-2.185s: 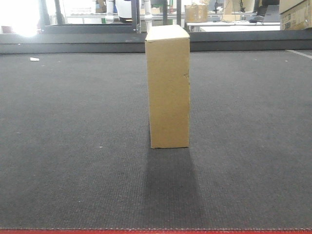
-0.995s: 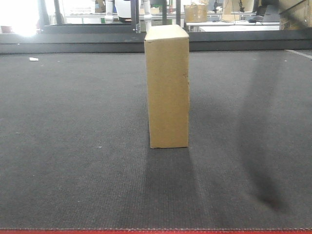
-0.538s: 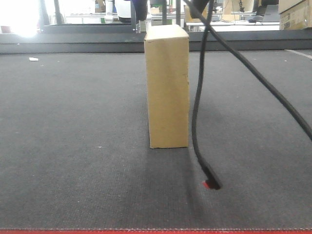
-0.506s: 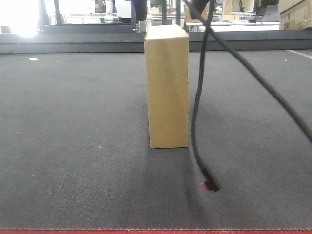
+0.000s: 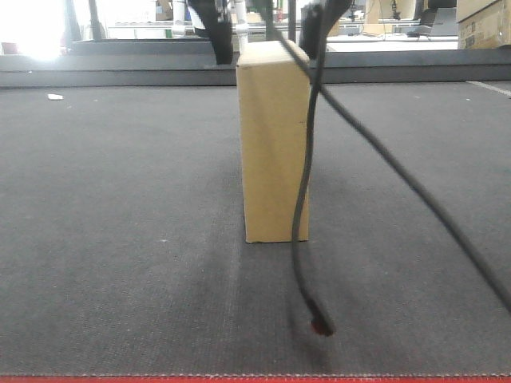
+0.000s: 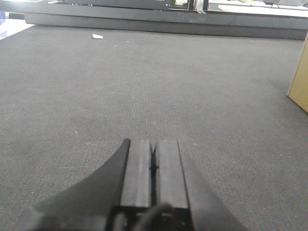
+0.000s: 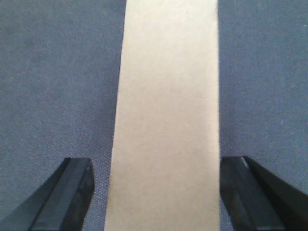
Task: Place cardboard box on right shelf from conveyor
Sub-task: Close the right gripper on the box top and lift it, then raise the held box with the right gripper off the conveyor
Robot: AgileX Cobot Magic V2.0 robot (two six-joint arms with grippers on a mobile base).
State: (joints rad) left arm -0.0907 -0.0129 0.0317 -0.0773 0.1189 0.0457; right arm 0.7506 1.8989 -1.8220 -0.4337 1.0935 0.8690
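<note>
The plain tan cardboard box (image 5: 275, 144) stands upright on the dark grey conveyor (image 5: 120, 199), near the middle of the belt. My right gripper (image 5: 267, 54) hangs open over the box top, one black finger beside each upper side and not touching. From the right wrist, the box top (image 7: 166, 115) fills the gap between the wide-spread fingers (image 7: 72, 192) of my right gripper (image 7: 159, 192). My left gripper (image 6: 154, 144) is shut and empty, low over the belt, with the box edge (image 6: 301, 82) far to its right. The right shelf is out of view.
A black cable (image 5: 302, 199) droops in front of the box's right edge, its red tip (image 5: 322, 327) hanging above the belt. A white scrap (image 5: 56, 96) lies far left. A dark raised rail (image 5: 120, 68) borders the far side; a red strip (image 5: 239, 378) marks the near edge.
The right gripper's fingers have come down into view on either side of the box top. The hanging cable has swung left, across the box's right edge. The box has not moved.
</note>
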